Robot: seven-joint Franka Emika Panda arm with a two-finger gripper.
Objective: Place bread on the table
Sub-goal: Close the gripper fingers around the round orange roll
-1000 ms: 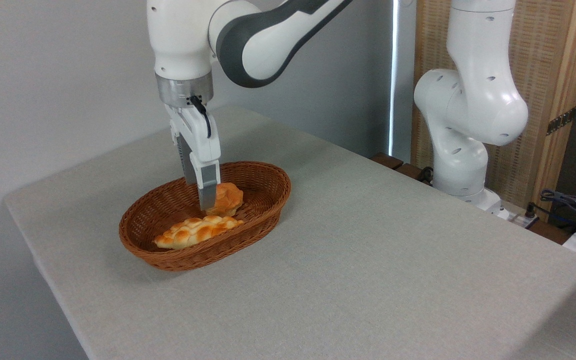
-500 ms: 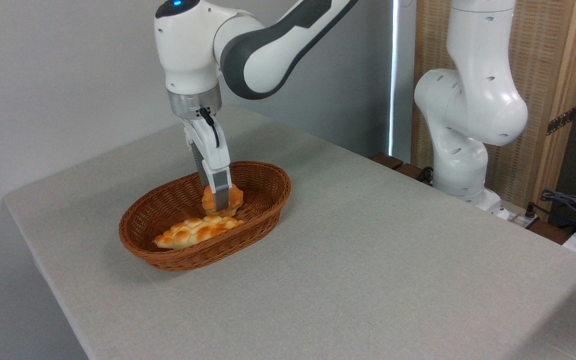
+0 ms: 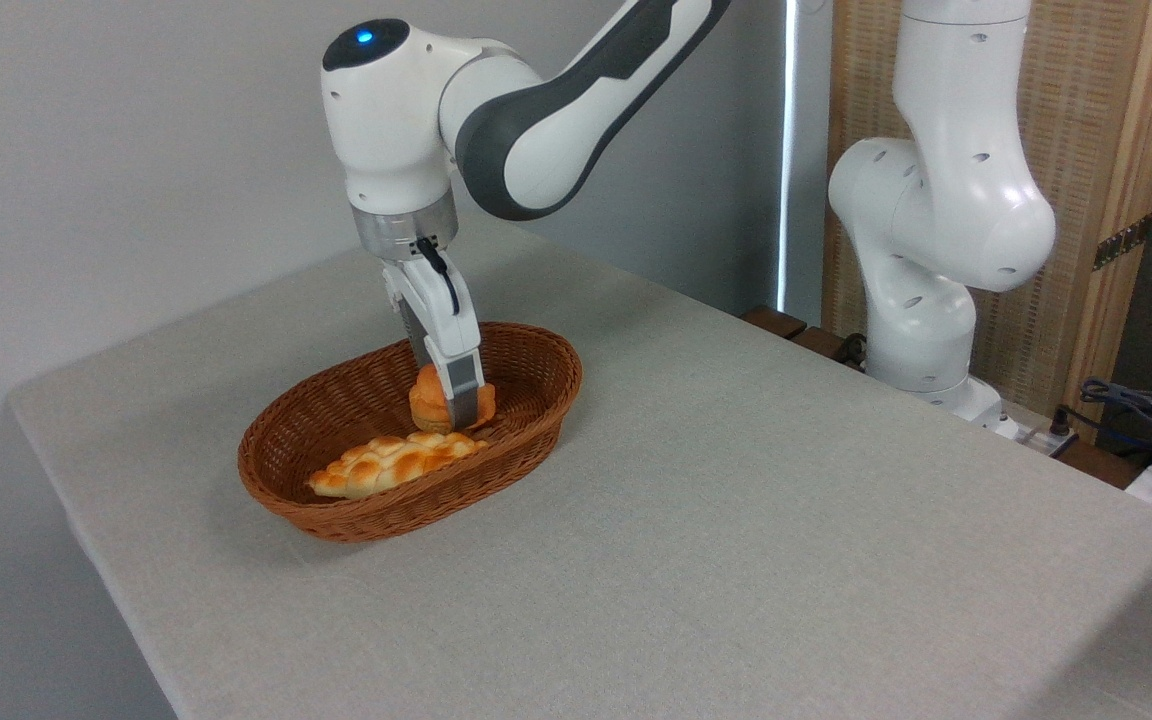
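The bread [image 3: 428,400], a small round orange-golden bun, sits in the far part of the brown wicker basket [image 3: 281,470]. My gripper [image 3: 464,410] reaches straight down into the basket and is open around the bun. Its near finger [image 3: 463,392] covers the bun's middle, and the far finger is hidden behind the bun. Orange shows on both sides of the near finger. The basket stands on the grey cloth table [image 3: 736,500], left of its centre.
A longer, paler braided loaf [image 3: 391,463] lies in the near part of the basket, just in front of the bun. The arm's white base [image 3: 921,330] stands at the table's far right edge, with cables [image 3: 1136,405] beside it.
The arm has come down and shifted right. The near finger went from the bun's left side across its front, and the bun now looks nudged slightly right.
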